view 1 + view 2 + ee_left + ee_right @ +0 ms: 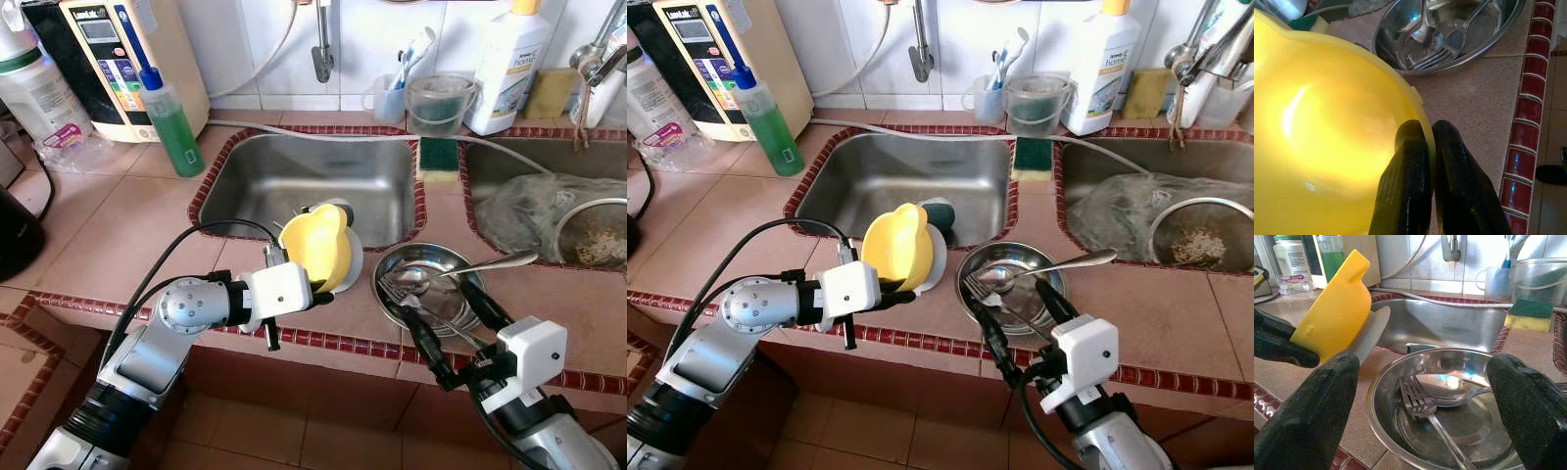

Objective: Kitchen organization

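Left gripper point(321, 284) on yellow bowl point(315, 247)

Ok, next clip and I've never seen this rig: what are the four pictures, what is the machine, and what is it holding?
It is a humanoid robot with two silver arms, each ending in a hand of two black fingers. The two wide pictures come from cameras in its head, looking down at a tiled kitchen counter with a double sink. The other two come from cameras on each wrist, looking along the fingers.

The left hand is shut on the rim of a yellow bowl, held tilted at the sink's front edge, with a grey plate behind it. The right hand is open, its fingers on either side of a steel bowl holding a fork and a spoon. A green soap bottle and a sponge stand nearby.
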You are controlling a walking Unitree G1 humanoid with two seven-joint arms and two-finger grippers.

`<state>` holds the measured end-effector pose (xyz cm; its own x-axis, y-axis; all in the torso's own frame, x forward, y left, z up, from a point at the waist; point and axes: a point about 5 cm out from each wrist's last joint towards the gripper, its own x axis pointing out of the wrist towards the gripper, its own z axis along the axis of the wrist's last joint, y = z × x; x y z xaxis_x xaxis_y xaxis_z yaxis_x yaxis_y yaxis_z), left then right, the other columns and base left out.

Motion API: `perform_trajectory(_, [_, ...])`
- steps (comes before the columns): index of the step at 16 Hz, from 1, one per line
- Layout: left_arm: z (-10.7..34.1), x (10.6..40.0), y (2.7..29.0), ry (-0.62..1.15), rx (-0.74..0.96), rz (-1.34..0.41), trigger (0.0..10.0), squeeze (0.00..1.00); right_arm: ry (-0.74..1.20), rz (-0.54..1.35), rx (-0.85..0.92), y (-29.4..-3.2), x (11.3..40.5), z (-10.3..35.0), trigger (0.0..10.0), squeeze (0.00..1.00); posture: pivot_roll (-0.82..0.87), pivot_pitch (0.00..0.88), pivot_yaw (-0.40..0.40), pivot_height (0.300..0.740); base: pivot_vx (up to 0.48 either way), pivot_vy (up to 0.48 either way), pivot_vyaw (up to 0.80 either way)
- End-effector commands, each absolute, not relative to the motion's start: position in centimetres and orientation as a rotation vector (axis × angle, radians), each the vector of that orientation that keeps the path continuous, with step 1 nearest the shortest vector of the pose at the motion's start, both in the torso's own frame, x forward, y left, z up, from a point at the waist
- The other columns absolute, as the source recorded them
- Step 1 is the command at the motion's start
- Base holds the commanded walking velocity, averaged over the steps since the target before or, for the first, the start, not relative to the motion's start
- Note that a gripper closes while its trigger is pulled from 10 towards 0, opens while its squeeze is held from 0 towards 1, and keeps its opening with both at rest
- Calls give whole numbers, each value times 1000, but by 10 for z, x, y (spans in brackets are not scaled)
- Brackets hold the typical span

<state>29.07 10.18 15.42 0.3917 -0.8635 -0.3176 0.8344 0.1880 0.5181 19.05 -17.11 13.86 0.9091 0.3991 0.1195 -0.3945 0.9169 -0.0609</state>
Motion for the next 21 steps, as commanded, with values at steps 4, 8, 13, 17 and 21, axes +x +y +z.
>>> perform_trajectory(4, [160, 295, 106, -56, 704, -1165, 0, 0, -142, 418, -33, -170, 190, 143, 10000, 0, -296, 124, 132, 740, 0, 0, 0])
perform_trajectory(8, [172, 306, 116, -59, 675, -1088, 7608, 0, -150, 425, -23, -169, 192, 145, 10000, 0, -292, 123, 128, 740, 0, 0, 0])
perform_trajectory(13, [207, 332, 132, -124, 391, -869, 10000, 0, -229, 390, 6, -172, 210, 165, 10000, 0, -285, 104, 114, 740, 0, 0, 0])
perform_trajectory(17, [215, 345, 132, -170, 176, -651, 10000, 0, -328, 271, 75, -174, 245, 184, 10000, 0, -271, 80, 91, 740, 0, 0, 0])
perform_trajectory(21, [207, 350, 122, -186, 30, -467, 10000, 0, -218, 128, 104, -162, 283, 177, 10000, 0, -253, 48, 76, 740, 0, 0, 0])
